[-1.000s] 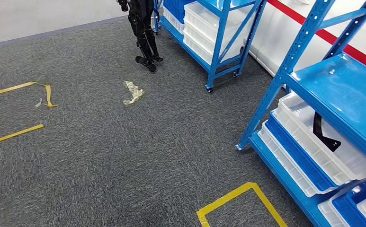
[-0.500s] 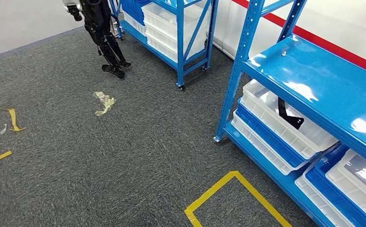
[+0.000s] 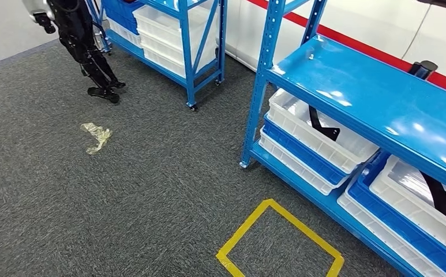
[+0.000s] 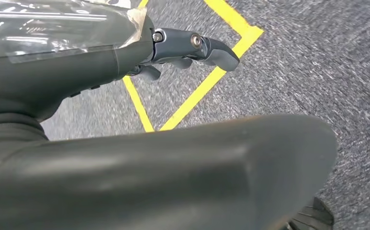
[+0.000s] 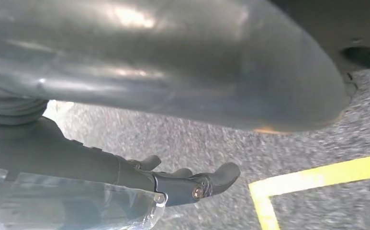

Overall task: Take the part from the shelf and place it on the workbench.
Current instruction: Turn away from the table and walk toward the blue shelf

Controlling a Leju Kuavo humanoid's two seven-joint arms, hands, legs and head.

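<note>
On the right of the head view a blue shelf rack (image 3: 359, 98) runs from the near right corner toward the far middle, its glossy upper deck bare except for a small bolt near the far end. Under that deck, on the lower level, sits a white bin (image 3: 301, 124) stacked on blue and white trays, and a black bent part (image 3: 322, 124) lies inside it, leaning against the bin's far wall. Nearer and further right, a second white bin (image 3: 416, 202) in a blue tray holds another black part (image 3: 442, 199), partly cut off by the picture's edge. A yellow tape square (image 3: 278, 239) is marked on the grey carpet (image 3: 122, 196) just in front of the rack. Far on the left stands a second blue rack (image 3: 174, 34) loaded with white and blue bins, and beside it the dark legs of another robot (image 3: 85, 49). A crumpled scrap of clear tape (image 3: 96, 135) lies on the carpet near those legs. From the left wrist view, the left hand (image 4: 183, 50) hangs over the carpet and a corner of yellow tape, its dark fingers loosely curled and apart, holding nothing. From the right wrist view, the right hand (image 5: 187, 182) also hangs over the carpet beside a yellow tape corner, fingers spread loosely with nothing in them.
</note>
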